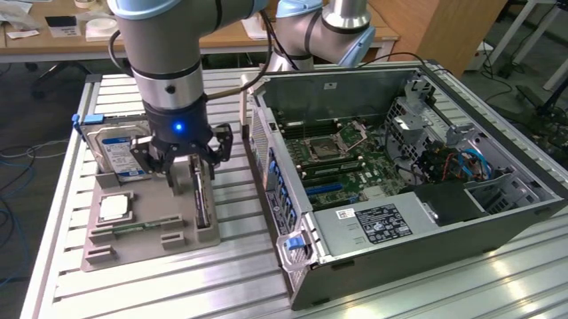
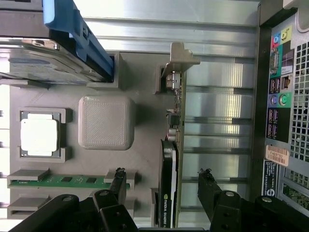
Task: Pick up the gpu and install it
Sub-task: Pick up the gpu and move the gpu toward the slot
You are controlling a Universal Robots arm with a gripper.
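Observation:
The gpu point(image 1: 202, 194) is a thin dark card standing on edge in a slot of the grey parts tray point(image 1: 133, 256) on the exterior view's left. My gripper point(image 1: 191, 167) hangs right over it, open. In the wrist view the gpu point(image 2: 169, 164) runs between my two black fingertips point(image 2: 118, 175), with a gap on each side, so the gripper point(image 2: 161, 175) straddles the card without touching it. The card's silver bracket point(image 2: 181, 55) sits at its far end.
The tray point(image 2: 145, 101) also holds a silver hard drive point(image 1: 120, 153) with a blue clip, a square processor point(image 1: 116, 207) and a green memory stick point(image 2: 63, 181). An open computer case point(image 1: 497, 219) with its motherboard point(image 1: 342, 159) exposed lies at the exterior view's right. A second arm point(image 1: 328, 26) stands behind.

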